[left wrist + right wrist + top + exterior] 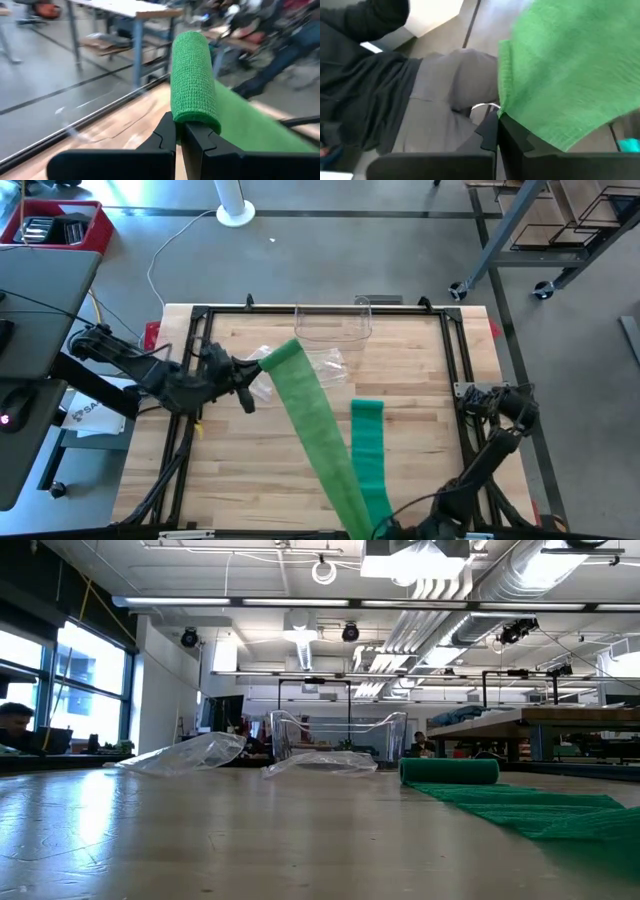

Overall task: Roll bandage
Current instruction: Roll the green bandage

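Left gripper (181, 131) is closed on the rolled end of the green bandage (318, 420), holding the roll near the bench's (240, 470) far-left area. The unrolled strip runs diagonally to the near edge, where the right gripper (498, 131), also closed, pinches its free end. A second green bandage strip (368, 448) lies alongside. A clear plastic container (333, 325) stands at the far edge, with clear plastic wrapping (330, 364) beside it.

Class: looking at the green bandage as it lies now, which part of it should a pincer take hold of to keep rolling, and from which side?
Probably the rolled end, gripped at its end face from the table's left, along the roll's axis: it is a firm cylinder, the rest limp strip. The left pincer holds it so.
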Available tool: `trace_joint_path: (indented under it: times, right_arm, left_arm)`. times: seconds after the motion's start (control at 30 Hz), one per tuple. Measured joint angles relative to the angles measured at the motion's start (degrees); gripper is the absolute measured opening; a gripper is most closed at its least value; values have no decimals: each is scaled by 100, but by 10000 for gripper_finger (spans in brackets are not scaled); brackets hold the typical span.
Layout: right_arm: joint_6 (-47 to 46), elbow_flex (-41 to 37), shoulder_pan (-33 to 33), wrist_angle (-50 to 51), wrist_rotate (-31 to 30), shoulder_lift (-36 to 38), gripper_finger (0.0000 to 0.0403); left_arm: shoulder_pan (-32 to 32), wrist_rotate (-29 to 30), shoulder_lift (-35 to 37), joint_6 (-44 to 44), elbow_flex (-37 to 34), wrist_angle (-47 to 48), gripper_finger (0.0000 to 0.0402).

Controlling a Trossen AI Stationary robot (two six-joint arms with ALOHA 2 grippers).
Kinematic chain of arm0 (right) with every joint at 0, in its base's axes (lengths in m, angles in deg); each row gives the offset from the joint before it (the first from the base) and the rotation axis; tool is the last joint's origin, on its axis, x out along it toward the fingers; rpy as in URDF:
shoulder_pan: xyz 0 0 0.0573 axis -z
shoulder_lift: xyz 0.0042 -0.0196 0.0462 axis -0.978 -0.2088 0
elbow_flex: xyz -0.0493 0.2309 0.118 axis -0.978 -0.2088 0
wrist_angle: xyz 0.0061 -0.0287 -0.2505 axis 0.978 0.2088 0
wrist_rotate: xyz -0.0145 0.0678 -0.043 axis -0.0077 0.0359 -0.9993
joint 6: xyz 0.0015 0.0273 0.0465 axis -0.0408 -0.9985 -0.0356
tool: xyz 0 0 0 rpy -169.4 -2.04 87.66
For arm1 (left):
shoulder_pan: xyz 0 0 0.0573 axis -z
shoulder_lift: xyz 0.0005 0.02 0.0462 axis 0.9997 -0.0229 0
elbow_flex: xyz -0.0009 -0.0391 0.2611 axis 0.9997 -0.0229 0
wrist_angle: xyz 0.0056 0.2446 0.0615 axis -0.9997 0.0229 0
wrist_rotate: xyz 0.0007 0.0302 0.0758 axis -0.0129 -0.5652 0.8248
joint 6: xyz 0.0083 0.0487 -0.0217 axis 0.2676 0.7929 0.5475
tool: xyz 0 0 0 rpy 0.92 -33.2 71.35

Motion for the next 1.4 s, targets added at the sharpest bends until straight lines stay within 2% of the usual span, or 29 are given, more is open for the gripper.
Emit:
trace_joint_path:
  times: [0.2,0.43,0.6,0.8,0.9,1.07,1.2,1.4]
  right_arm:
    - [270,1903,-236,2586,-482,2,0]
    - [1174,3930,-579,4545,-1717,2,0]
    - [2117,5079,-678,5255,-2599,4,0]
    - [3630,6183,-614,5412,-3172,7,0]
    - [4258,6097,-578,5120,-3533,208,0]
    - [4884,6190,-527,5038,-4136,535,0]
    - [5138,6206,-420,5059,-4376,766,0]
    - [5686,6209,-322,4966,-5073,1265,0]
  left_arm:
    - [0,77,-433,-371,0,728,1]
    - [-132,-370,-1137,-383,0,1042,1]
    - [-225,-900,-1727,-190,0,1044,1]
    - [-197,-1759,-2612,71,0,794,1]
    - [-112,-2171,-3038,224,0,477,1]
    - [73,-2983,-3639,606,0,-272,1]
    - [243,-3531,-3982,719,0,-785,1]
    - [629,-3721,-4146,710,0,-1148,1]
